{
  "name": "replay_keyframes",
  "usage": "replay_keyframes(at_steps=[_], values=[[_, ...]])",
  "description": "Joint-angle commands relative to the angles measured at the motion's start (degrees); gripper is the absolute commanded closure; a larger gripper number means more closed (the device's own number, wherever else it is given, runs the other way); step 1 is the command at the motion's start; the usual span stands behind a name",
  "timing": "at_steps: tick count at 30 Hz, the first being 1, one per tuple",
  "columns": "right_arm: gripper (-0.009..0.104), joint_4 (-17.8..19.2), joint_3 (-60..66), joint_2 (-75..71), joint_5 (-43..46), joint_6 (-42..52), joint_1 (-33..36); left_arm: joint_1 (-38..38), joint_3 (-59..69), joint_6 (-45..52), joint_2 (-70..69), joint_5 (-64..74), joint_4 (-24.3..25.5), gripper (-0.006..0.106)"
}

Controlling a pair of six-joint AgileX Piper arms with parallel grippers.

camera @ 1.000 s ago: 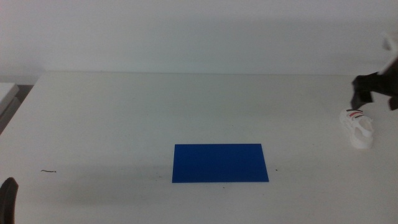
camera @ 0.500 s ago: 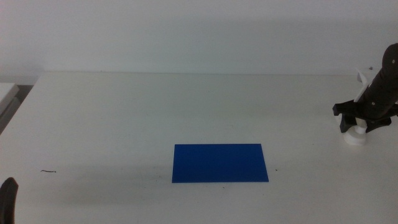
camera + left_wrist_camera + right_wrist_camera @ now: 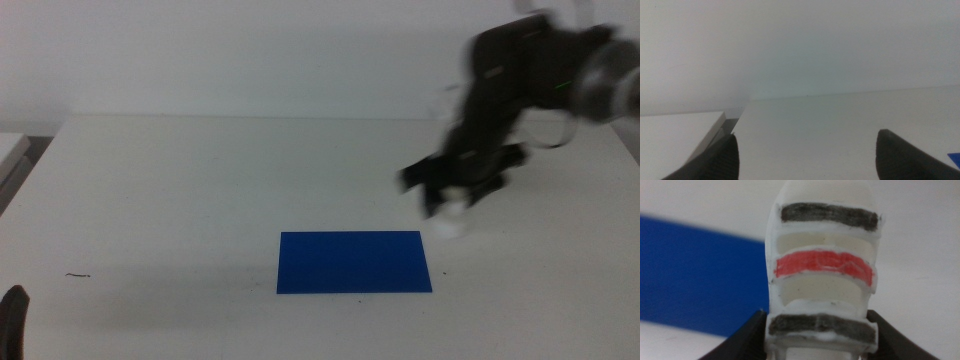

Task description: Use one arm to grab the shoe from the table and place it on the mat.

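Large white table (image 3: 200, 190) spanning the middle view, a few dark specks on it. Flat deep-blue mat (image 3: 354, 262) lying at centre front of the tabletop, bare on top.

Dark jointed right arm (image 3: 520, 70) reaching in from the right side, blurred, bent down over the table beyond the mat's far right corner. Right gripper (image 3: 455, 195) hanging at its end, above the surface, jaws clenched on the shoe (image 3: 450, 215). Only a small white blur of the shoe visible below the jaws in the middle view, lifted off the table, near the mat's far right corner but not on it.

From the right wrist view: shoe (image 3: 824, 265) pinched on both sides between the two dark jaws, white with a black strap, a red strap and another black strap across the top; blue mat (image 3: 695, 280) beneath and to one side, white table (image 3: 920, 270) to the other.

Left gripper (image 3: 12, 318) parked at the bottom left edge of the middle view, well apart from mat and shoe. In the left wrist view, left gripper (image 3: 805, 155) with jaws spread wide, nothing between them but white tabletop (image 3: 820, 125).
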State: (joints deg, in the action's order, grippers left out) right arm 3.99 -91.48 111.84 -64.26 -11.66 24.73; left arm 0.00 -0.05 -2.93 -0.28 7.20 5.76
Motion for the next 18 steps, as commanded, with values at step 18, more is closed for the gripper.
replay_keyframes(at_steps=[18], values=[[0.097,3.28,-0.13,5.59,8.73,59.97,15.13,0.0,0.05,-0.17,0.28,-0.65,-0.23,0.007]])
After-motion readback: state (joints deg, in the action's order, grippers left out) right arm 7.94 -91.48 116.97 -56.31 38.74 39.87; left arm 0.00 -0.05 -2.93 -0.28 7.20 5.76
